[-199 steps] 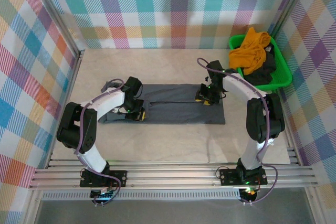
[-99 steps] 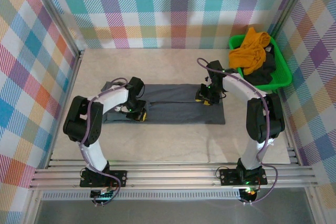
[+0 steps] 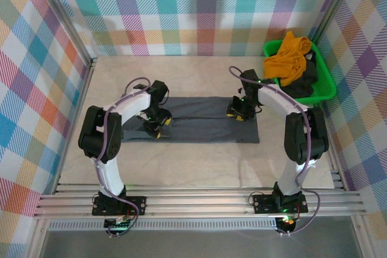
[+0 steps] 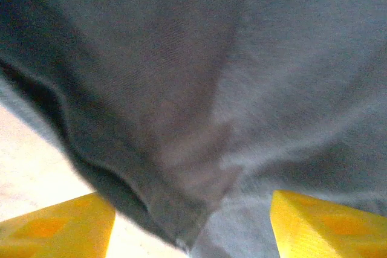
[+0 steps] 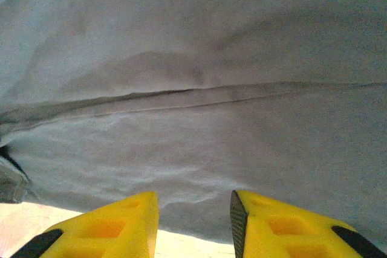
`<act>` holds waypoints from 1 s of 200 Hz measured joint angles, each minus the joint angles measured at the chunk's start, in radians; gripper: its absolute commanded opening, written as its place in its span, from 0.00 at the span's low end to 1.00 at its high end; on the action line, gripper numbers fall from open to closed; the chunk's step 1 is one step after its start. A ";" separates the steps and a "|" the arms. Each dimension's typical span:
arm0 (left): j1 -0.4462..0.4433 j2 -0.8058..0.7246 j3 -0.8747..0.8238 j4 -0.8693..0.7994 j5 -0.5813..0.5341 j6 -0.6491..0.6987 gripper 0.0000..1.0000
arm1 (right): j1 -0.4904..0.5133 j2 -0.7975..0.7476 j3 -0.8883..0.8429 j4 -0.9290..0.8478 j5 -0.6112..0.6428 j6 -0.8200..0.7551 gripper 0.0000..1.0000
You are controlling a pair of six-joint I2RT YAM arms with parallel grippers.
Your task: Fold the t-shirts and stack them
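Observation:
The slate-grey t-shirt [image 3: 205, 119] lies flat on the table as a long strip folded lengthwise. My left gripper [image 3: 159, 127] is over its left part, open; in the left wrist view its yellow fingers [image 4: 54, 225] stand wide apart with a loose folded corner of the grey cloth [image 4: 199, 89] ahead of them. My right gripper [image 3: 237, 113] hovers over the shirt's right part, its jaws [image 5: 193, 209] apart above the grey cloth [image 5: 193, 58], near a fold seam. The mustard-orange t-shirt [image 3: 289, 55] and a dark charcoal one [image 3: 305, 83] sit in the basket.
A green basket [image 3: 327, 92] stands at the back right against the checkered wall. Bare beige tabletop [image 3: 181, 167] runs in front of the shirt and behind it. Metal rails cross the near edge by the arm bases.
My left gripper has opened and let go of the grey shirt's edge, shifting slightly toward the back. The shirt's left end now lies flatter. The right arm has barely moved.

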 measured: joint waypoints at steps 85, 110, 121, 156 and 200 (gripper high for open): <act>0.115 -0.301 -0.239 -0.018 -0.021 -0.045 0.20 | -0.152 0.124 0.153 -0.032 0.036 -0.076 0.37; 0.186 -0.243 -0.258 0.016 -0.025 -0.046 0.14 | -0.152 0.219 0.230 -0.064 0.065 -0.100 0.35; 0.214 -0.203 -0.245 0.030 -0.025 -0.040 0.14 | -0.152 0.258 0.259 -0.082 0.080 -0.105 0.35; 0.251 -0.047 -0.163 0.076 -0.040 -0.002 0.13 | -0.152 0.332 0.282 -0.134 0.124 -0.113 0.34; 0.257 0.064 -0.074 0.055 -0.044 0.057 0.12 | -0.143 0.309 0.215 -0.150 0.143 -0.095 0.35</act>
